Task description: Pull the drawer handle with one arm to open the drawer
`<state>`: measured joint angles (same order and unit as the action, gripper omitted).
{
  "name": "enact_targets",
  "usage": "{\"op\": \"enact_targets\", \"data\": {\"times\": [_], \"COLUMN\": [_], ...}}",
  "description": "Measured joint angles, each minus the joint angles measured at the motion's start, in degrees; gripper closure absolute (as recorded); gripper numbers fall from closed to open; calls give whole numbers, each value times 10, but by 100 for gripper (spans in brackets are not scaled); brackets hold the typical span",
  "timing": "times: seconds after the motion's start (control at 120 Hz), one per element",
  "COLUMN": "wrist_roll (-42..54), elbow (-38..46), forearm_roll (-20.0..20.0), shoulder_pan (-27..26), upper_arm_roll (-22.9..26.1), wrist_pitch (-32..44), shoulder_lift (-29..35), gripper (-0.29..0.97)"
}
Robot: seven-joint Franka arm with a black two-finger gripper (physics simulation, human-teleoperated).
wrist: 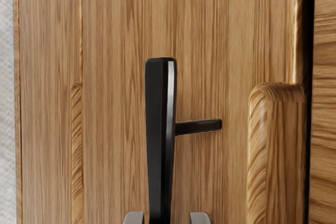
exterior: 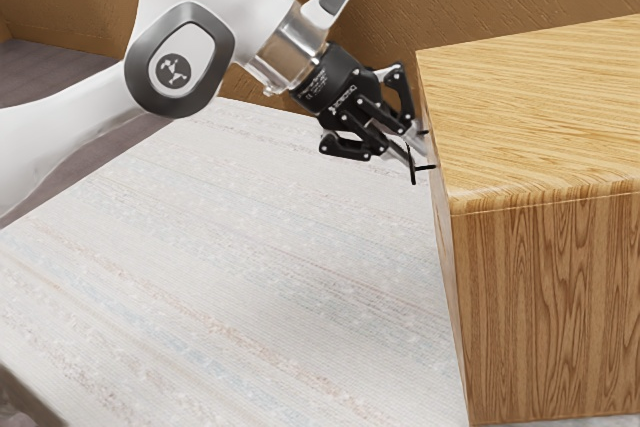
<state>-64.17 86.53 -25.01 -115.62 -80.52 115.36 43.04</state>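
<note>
Small white lettering is showing on the black body of the gripper (exterior: pixel 405 143), but it is too small to read. A white mark of joined dots is sitting on the grey cap of the arm (exterior: pixel 171 69); it carries no letters.

The arm is reaching toward the cabinet (exterior: pixel 540 197), a light wooden box with strong grain that is standing on the pale, streaked table (exterior: pixel 220 277). The drawer front (wrist: pixel 110 35) is facing the arm and looks level with the cabinet's edge in the exterior view. It has the same vertical grain, with rounded raised panels and a dark seam along one side.

The handle (wrist: pixel 160 140) is a slim black bar with a bright glint down one edge, held off the drawer front by a short black post. In the exterior view the handle (exterior: pixel 413 169) is jutting from the cabinet's left side.

The jaws are standing released, one grey fingertip (wrist: pixel 134 217) on each side of the bar, with wood showing between the bar and the other fingertip.
</note>
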Motion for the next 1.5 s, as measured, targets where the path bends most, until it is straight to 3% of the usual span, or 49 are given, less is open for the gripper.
{"op": "enact_targets", "data": {"times": [0.642, 1.5], "wrist_roll": [-4, -5], "elbow": [35, 108], "forearm_roll": [10, 32], "shoulder_pan": [52, 174], "upper_arm_roll": [25, 95], "wrist_pitch": [8, 18], "shoulder_lift": [-10, -19], "gripper": [70, 70]}}
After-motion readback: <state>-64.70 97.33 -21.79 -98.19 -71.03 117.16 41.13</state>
